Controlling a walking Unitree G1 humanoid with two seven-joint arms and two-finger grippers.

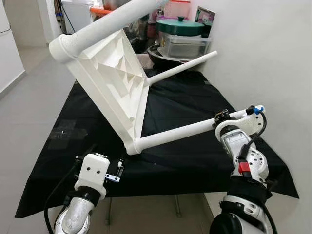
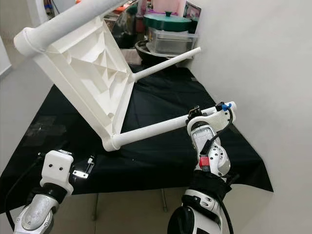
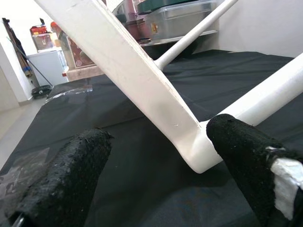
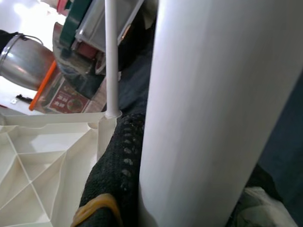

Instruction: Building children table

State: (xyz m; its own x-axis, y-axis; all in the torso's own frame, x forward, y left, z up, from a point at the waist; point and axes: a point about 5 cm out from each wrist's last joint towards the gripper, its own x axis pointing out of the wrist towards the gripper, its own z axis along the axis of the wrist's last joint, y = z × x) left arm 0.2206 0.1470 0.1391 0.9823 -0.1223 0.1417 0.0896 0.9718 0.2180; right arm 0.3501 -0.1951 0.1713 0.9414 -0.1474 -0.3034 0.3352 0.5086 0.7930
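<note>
The white plastic table top (image 1: 114, 80) stands tilted on one edge on the black cloth (image 1: 195, 156), ribbed underside facing me. One white leg (image 1: 175, 132) runs from its lower corner toward the right; my right gripper (image 1: 222, 118) is shut on it near the free end, black fingers (image 4: 116, 170) pressed against the tube. A second leg (image 1: 183, 68) points to the far right, and a third (image 1: 112, 19) sticks out at the top. My left gripper (image 3: 158, 132) is open just in front of the lower corner (image 3: 199, 151), not touching it.
A green-lidded pot (image 1: 180, 25), a clear container (image 1: 183, 46) and a dark bowl crowd the far end of the cloth. A white wall (image 1: 273, 58) runs close along the right. Clear tape (image 1: 66, 131) lies on the cloth's left side, with tiled floor beyond.
</note>
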